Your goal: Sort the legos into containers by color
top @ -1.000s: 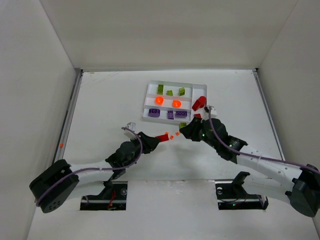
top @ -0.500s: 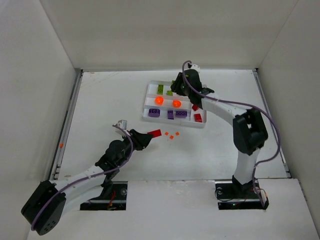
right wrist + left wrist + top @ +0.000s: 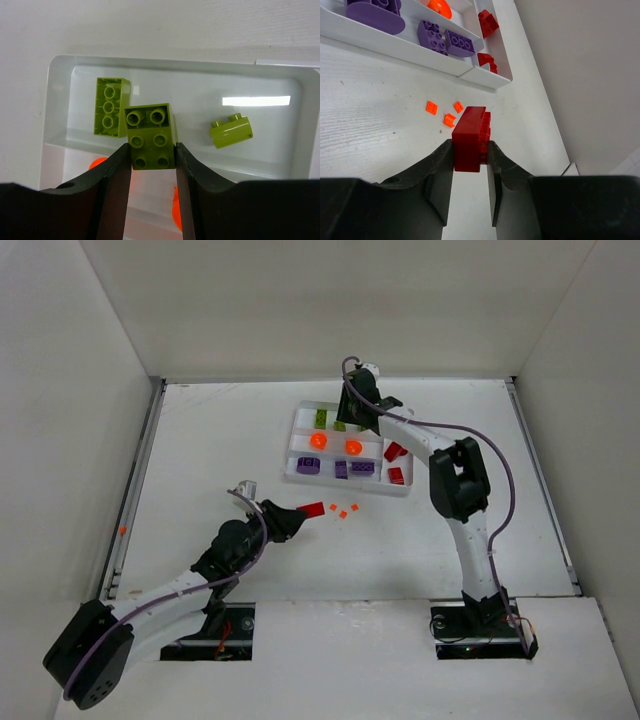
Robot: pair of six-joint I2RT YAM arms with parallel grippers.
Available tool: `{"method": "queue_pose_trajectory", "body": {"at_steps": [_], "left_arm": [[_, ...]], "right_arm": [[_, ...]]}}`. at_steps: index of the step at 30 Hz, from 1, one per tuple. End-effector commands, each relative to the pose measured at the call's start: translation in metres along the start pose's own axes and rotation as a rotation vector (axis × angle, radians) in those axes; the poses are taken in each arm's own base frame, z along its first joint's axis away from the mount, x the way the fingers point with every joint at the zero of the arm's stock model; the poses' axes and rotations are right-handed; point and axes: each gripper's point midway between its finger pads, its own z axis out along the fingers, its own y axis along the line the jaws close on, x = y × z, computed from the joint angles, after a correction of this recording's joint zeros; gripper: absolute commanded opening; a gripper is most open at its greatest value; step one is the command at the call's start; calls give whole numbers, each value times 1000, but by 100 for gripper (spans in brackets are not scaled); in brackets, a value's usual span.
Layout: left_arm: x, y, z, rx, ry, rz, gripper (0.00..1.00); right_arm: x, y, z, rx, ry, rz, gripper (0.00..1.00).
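Note:
The white tray (image 3: 292, 445) holds lime green legos in its far slot, orange round pieces (image 3: 318, 440) in the middle slot, purple bricks (image 3: 308, 465) in the near slot and red bricks (image 3: 397, 476) in the crosswise end slot. My right gripper (image 3: 152, 150) is shut on a lime green brick (image 3: 150, 137) above the far slot, over three green bricks (image 3: 111, 106); it also shows in the top view (image 3: 357, 418). My left gripper (image 3: 470, 150) is shut on a red brick (image 3: 470, 137) above the table in front of the tray, seen from above too (image 3: 290, 518).
Three tiny orange pieces (image 3: 449, 119) lie on the table just ahead of the left gripper, near the tray's front wall (image 3: 395, 47); they show in the top view (image 3: 343, 512). White walls enclose the table on three sides. A small orange speck (image 3: 121, 530) lies at the left edge.
My right gripper has carried the green brick from the table in front of the tray to over the far slot. My left gripper drew back slightly to the left with the red brick.

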Motion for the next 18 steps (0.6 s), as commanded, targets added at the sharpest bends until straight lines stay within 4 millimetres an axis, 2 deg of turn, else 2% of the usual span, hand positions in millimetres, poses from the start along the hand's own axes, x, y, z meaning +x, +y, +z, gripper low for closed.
{"method": "queue_pose_trajectory", "body": {"at_steps": [1,6,10,14,18], "left_arm": [[-5,-14,1,61,-17,-5,16],[-5,-9,2,42,-17,-4,16],[-3,-9,4,42,-15,3,16],[-3,-6,7,27,-12,9,16],[-6,-9,11,18,-19,14,16]], "right_arm": [[-13,-11,4,57,-21,-37,33],[-13,-21,9,91,-26,-37,37],[-21,-25,7,107,-44,-28,53],[-38,-17,-11,81,-86,-14,65],[-66,-8,-48,32,-160,9,67]]}}
